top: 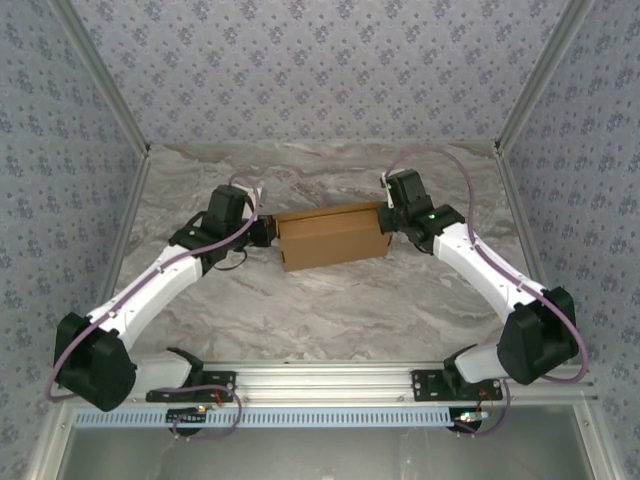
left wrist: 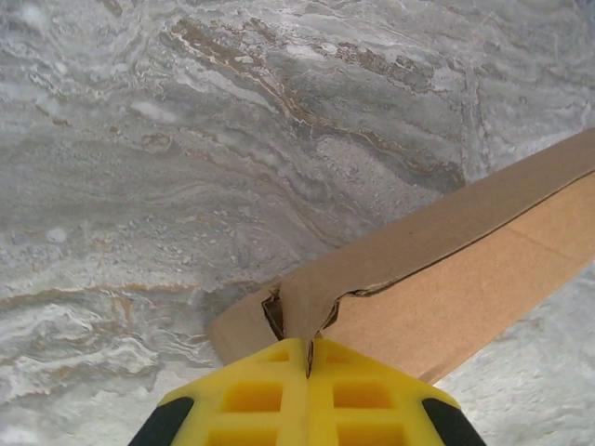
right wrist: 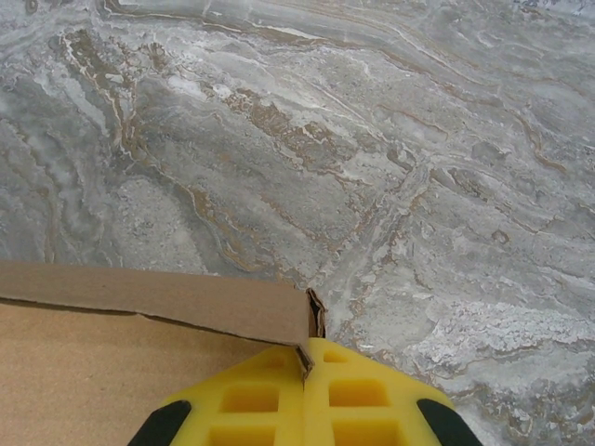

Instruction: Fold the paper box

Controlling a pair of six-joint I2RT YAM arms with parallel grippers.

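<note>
Paper box (top: 333, 236): plain brown, shallow, open, on marble worktop (top: 330, 310). Left jaws pinch left-end flap; right jaws pinch right-end corner.

The top external view looks down from above and behind the arms (top: 150, 295) across the whole desk (top: 330, 310); each wrist view faces steeply down, close to the desk; all three share the paper box (top: 332, 236).

Bright, even light; soft shadows.
</note>
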